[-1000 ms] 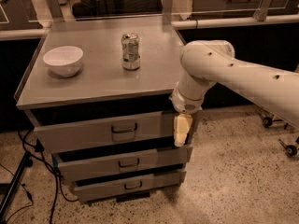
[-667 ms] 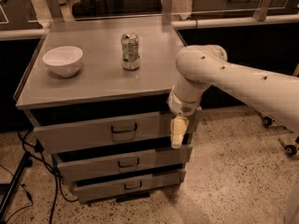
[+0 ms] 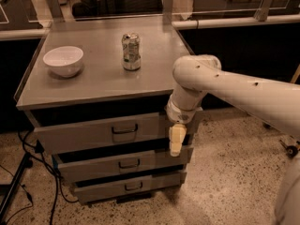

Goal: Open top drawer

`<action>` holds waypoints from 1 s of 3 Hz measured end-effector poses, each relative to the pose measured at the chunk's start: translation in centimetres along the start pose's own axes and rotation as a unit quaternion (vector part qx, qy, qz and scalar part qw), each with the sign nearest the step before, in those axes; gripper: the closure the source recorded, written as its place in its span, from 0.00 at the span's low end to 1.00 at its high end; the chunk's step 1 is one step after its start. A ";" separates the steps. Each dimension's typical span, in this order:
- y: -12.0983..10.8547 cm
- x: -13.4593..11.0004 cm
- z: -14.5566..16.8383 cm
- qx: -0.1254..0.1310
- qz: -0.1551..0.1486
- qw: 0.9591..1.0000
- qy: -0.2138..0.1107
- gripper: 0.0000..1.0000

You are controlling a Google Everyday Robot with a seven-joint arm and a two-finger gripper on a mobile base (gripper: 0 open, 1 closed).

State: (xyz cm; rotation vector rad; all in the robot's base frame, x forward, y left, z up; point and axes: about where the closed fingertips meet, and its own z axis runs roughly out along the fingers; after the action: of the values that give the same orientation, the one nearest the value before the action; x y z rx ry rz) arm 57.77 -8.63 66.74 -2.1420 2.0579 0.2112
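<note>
Speckled floor, grey cabinet (image 3: 103,74). Gripper (image 3: 175,140) hangs at top drawer (image 3: 79,136) right end, well off handle (image 3: 124,129); grip state can't tell. Risk: misses handle, bumps panel.

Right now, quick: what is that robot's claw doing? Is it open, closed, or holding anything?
Gripper: hangs pointing down in front of the right end of the top drawer, away from its handle; open or closed cannot be told.

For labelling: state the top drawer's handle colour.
Dark handle, camera view; hand at top drawer right end.
</note>
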 end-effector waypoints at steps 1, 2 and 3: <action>1.5 -0.1 1.0 -0.020 -0.002 1.000 -0.002 0.00; 1.5 -0.2 0.7 -0.020 -0.002 1.000 -0.002 0.00; 3.1 0.4 -0.8 -0.020 0.010 1.000 -0.006 0.00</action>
State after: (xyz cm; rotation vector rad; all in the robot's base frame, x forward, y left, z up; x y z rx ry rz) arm 54.65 -9.31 67.39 -2.1389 2.0861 0.2708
